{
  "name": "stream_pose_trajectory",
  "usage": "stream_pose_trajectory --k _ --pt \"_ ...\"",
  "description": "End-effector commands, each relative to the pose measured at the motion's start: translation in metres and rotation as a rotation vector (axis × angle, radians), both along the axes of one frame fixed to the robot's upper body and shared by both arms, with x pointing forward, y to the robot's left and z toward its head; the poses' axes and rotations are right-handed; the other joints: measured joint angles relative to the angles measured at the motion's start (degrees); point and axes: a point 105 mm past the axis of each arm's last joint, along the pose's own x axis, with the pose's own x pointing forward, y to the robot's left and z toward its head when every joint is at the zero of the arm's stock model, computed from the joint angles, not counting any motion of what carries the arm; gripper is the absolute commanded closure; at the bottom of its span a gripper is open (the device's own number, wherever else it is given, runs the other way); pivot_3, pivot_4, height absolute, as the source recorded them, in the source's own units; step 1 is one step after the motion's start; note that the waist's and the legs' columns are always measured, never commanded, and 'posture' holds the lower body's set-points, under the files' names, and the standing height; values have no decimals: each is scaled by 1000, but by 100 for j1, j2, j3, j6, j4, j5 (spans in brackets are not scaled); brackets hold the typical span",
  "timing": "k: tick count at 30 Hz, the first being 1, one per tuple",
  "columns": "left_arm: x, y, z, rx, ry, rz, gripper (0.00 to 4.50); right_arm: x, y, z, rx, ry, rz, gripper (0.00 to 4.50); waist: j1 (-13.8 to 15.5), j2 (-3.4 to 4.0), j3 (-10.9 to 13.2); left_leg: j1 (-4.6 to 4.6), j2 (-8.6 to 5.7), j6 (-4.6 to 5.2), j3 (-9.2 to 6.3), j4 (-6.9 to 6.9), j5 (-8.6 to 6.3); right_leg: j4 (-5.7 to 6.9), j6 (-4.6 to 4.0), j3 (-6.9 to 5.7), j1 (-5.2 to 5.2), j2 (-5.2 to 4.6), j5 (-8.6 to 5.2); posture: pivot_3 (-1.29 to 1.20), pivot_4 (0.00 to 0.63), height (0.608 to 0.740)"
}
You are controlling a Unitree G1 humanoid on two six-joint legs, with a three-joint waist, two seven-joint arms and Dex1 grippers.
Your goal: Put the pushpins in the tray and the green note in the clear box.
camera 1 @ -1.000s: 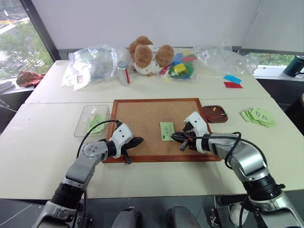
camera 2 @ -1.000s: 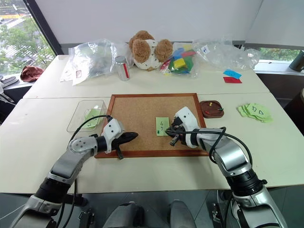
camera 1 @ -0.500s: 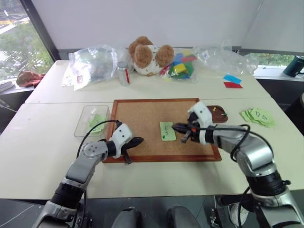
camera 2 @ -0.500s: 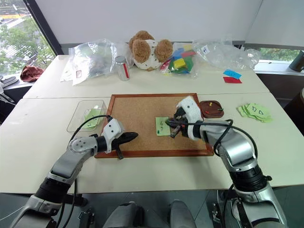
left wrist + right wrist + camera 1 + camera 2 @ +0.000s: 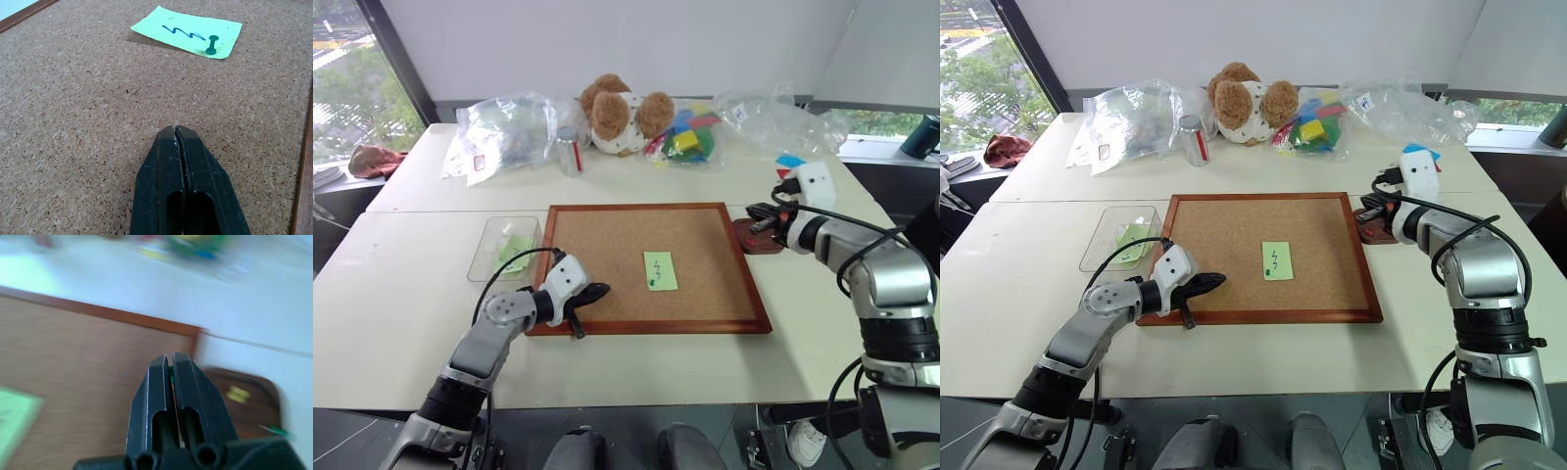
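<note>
The green note (image 5: 659,270) lies on the corkboard (image 5: 607,245), fixed by one green pushpin (image 5: 212,45) at its near corner, so it cannot go to the clear box (image 5: 504,248) on the table (image 5: 401,284) yet. The right hand (image 5: 761,217), clamped on a sliver of green, seemingly a pulled pushpin, sits over the tray (image 5: 756,238), likely to drop it there. The left hand (image 5: 594,291) rests closed and empty on the board's near-left edge.
</note>
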Motion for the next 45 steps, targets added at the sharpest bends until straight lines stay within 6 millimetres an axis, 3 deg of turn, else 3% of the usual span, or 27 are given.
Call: stream_pose_trajectory --k 1,13,20,29,38,41,45 --pt "-6 4 -26 61 88 2 4500 10 -15 5 2 -35 -47 4457 0 0 0 0 0 0 1 0 0 0 0 0 0 0 0 0 150 740" --pt "-9 6 -26 67 86 6 4500 26 -31 -38 54 46 -104 4457 -6 2 0 1 0 -1 2 2 1 1 0 0 2 0 0 0 150 740" --pt "-9 6 -26 69 85 6 4500 26 -32 -43 49 51 -104 4457 -7 3 -1 2 0 -1 1 2 1 1 0 0 4 1 0 0 150 740" --pt "-9 5 -26 68 86 1 4500 26 -29 -28 57 22 -95 361 -7 3 -1 2 0 -1 1 2 1 1 0 0 3 1 0 0 150 740" --pt "-9 5 -26 66 87 4 4500 16 -14 3 55 -41 -23 361 -3 4 -1 2 0 -1 1 2 0 1 0 0 2 1 0 0 150 740" --pt "-9 5 -26 61 86 6 4500 -4 27 14 52 -34 172 361 2 5 0 -1 0 0 1 0 0 1 0 0 -1 1 0 0 150 740" --pt "-9 3 -25 57 85 4 4500 -30 72 11 45 -13 359 361 2 8 -2 1 0 0 -1 -2 0 1 0 0 1 1 0 0 150 740"
